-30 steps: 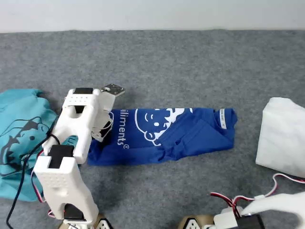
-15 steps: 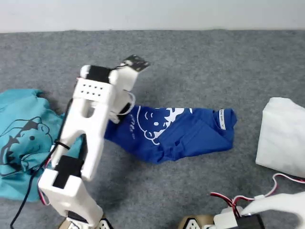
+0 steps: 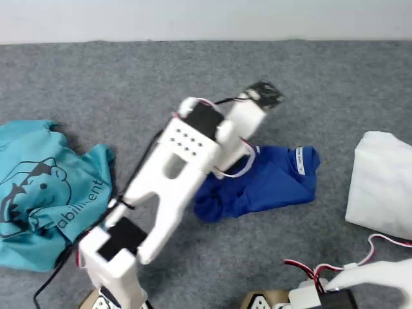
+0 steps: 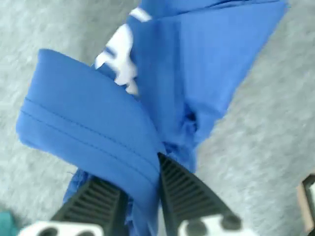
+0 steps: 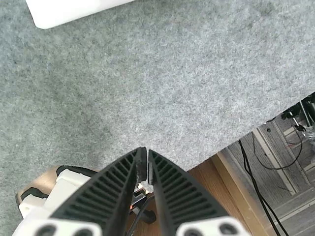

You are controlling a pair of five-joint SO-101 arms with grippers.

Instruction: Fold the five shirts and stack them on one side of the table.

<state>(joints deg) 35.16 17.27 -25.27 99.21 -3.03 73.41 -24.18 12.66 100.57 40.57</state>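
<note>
Blue shirt (image 3: 280, 183) lies mid-table, long axis across it; left gripper (image 4: 138, 172) clamps its hem, raised over the body, tagged end beyond, toward the white shirt (image 3: 380, 187). Right gripper (image 5: 146, 152) closed on nothing, farther off.

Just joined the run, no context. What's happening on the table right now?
The left arm's fingers are shut on an edge of the blue shirt and hold it raised, while the rest of the shirt lies bunched mid-table. The right arm's fingers are shut on nothing, raised by the near edge of the grey table. A teal shirt lies unfolded at one end and a folded white garment at the other.
</note>
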